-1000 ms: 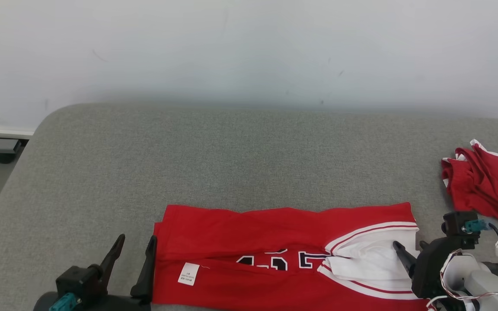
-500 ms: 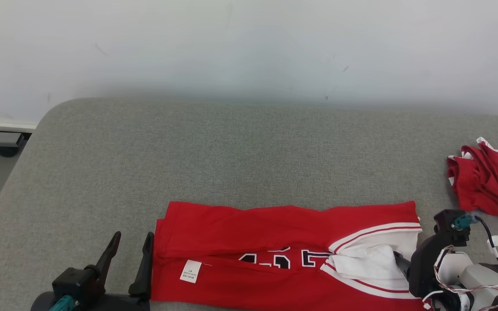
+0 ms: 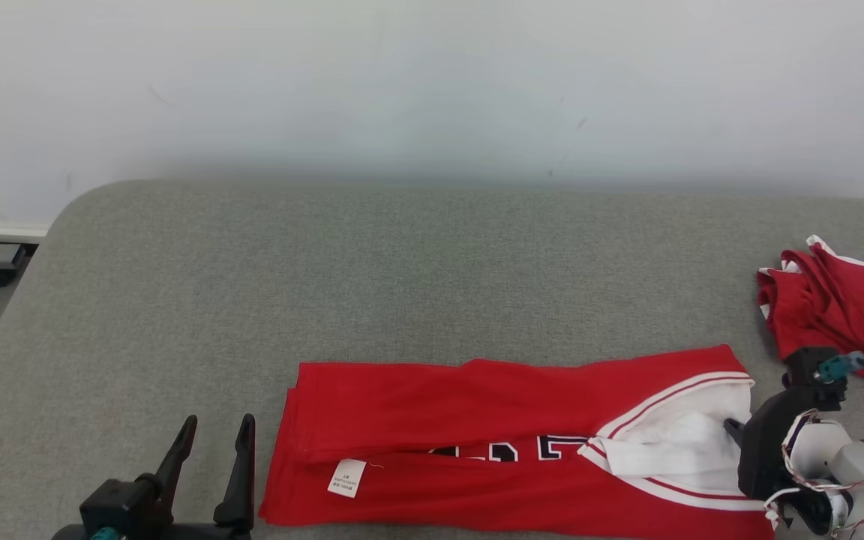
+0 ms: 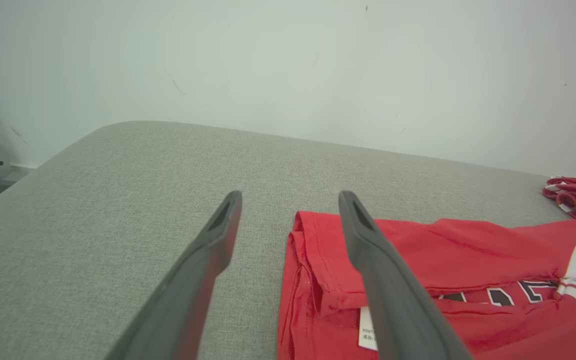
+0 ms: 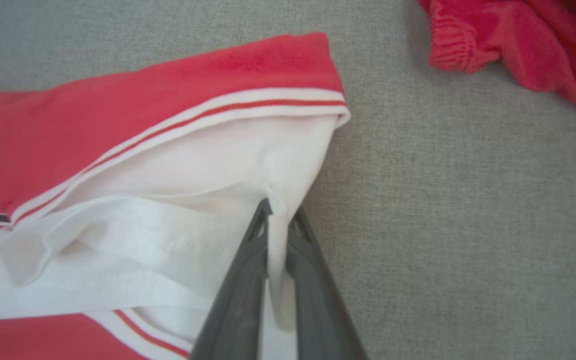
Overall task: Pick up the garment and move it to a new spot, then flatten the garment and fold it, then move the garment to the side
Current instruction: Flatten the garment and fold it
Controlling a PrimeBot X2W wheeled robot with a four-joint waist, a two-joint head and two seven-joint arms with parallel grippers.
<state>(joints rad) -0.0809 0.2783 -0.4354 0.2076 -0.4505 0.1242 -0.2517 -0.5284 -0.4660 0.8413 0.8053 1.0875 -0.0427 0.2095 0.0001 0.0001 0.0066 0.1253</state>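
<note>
While the left gripper [image 3: 219, 421] gapes beside the garment [image 3: 477, 405], the right gripper [image 5: 279, 212] clamps its white fold.

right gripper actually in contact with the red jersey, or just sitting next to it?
Touching. The right wrist view shows the right gripper shut on the red jersey, with a fold of its white sleeve fabric pinched between both fingers.

Two red garments, one folded red garment [image 3: 477, 405] and one crumpled red garment [image 3: 844, 315], one white label [image 3: 346, 478], two hands, left hand [image 3: 219, 424] and right hand [image 5: 277, 210], one grey tabletop [image 3: 402, 285]
</note>
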